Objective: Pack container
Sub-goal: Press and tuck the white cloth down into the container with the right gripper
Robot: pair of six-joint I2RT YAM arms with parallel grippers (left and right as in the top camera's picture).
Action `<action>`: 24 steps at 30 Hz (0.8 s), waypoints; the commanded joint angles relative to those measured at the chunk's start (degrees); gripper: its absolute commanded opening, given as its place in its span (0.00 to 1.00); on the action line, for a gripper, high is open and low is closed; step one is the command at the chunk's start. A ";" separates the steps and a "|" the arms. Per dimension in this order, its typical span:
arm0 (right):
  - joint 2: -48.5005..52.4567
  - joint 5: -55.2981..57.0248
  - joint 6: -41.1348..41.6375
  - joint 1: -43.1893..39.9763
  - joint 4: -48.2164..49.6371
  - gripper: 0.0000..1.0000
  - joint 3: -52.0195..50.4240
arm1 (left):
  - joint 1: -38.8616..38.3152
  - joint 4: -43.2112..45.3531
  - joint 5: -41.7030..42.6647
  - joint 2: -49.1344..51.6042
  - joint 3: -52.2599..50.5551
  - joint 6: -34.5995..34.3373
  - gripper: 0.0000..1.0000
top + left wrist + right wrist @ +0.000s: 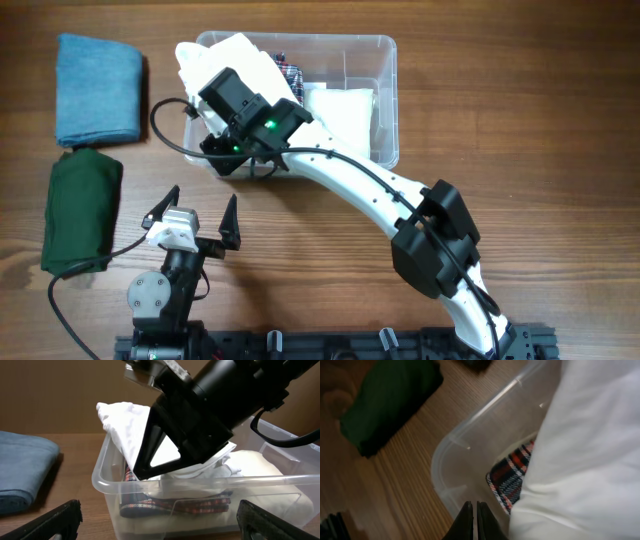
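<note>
R gripper [472,510], jaws together, sits at container [390,100]'s left end by white cloth [125,425], prob. tucking it over plaid fabric [512,475]. L gripper [204,193] jaws apart, idle nearside.

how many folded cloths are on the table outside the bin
2: a blue cloth at upper left of the overhead view, a dark green cloth just below it. The arm could hide more.

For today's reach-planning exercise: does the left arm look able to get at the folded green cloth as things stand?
Probably yes: the green cloth lies just beside the open left fingers, with nothing between them.
</note>
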 commanded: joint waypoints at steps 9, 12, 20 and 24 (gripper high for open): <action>1.29 16.33 -16.68 -2.54 13.20 0.04 1.66 | -0.26 -0.22 -0.33 -0.42 -0.26 -0.13 1.00; 1.29 16.35 -18.01 -2.54 19.32 0.04 1.66 | -0.26 -0.22 -0.33 -0.42 -0.26 -0.13 1.00; 3.23 13.31 -18.16 -2.64 26.27 0.08 1.66 | -0.26 -0.22 -0.33 -0.42 -0.26 -0.13 1.00; 6.84 12.92 -18.16 -2.67 26.88 0.09 1.66 | -0.26 -0.22 -0.33 -0.42 -0.26 -0.13 1.00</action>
